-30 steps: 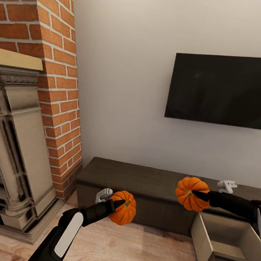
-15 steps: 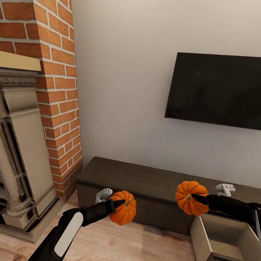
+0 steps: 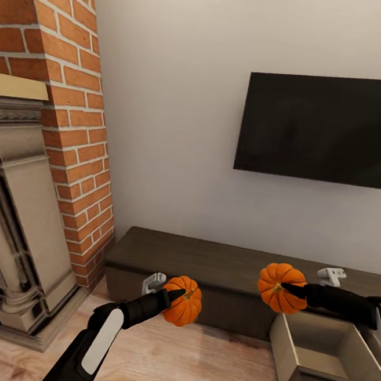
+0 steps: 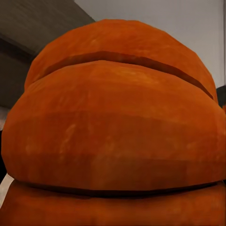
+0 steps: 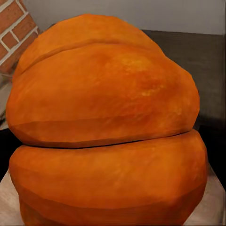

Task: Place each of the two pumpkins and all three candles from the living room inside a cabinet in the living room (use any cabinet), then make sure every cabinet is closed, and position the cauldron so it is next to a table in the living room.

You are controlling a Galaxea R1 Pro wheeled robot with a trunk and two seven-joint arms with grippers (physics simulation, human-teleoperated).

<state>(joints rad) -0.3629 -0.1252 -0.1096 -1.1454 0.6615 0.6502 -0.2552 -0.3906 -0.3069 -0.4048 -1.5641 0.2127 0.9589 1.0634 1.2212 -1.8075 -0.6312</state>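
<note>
Holding one pumpkin each, both arms are seen in the head view in front of the cabinet. The left fingers are clamped on the left pumpkin, which is carried in the air before the cabinet's front face, nr its left end, above the wood floor. The right fingers are closed on the right pumpkin, which is held above the near-left corner of an open drawer w/ a pale wood interior, at abt the level of the cabinet's top front edge. Ribbed orange skin is shown close up in the left wrist view and in the right wrist view. A dark TV is mounted on the wall above the cabinet. A brick-and-stone fireplace stands beside the cabinet's left end. A small white part of the right gripper shows against the cabinet top nr its back edge.
</note>
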